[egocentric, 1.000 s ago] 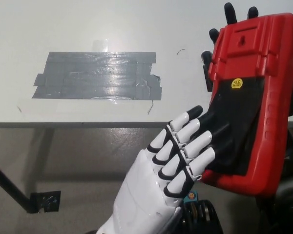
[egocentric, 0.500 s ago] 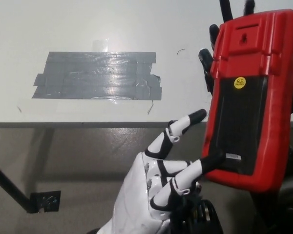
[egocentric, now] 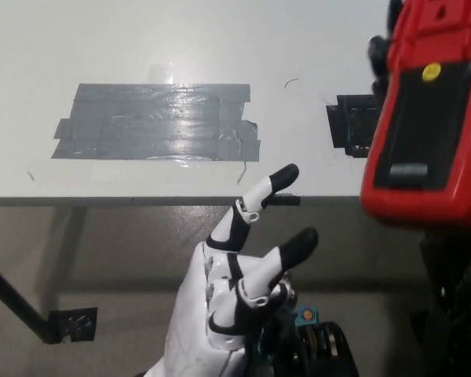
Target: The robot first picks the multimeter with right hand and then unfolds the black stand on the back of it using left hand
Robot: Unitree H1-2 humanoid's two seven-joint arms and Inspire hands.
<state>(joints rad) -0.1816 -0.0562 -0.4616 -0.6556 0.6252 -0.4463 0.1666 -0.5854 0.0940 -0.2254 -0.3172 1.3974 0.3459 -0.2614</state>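
The red multimeter (egocentric: 428,110) is held aloft at upper right, back face up, with black fingers of the right hand (egocentric: 379,59) gripping its left edge. The black stand (egocentric: 416,129) lies flat against the casing. The white left hand (egocentric: 239,302), fingers spread and holding nothing, sits lower left of the meter, apart from it. Behind, the white table (egocentric: 141,39) carries a grey tape patch (egocentric: 157,122) and a black tape square (egocentric: 352,126) near its front edge.
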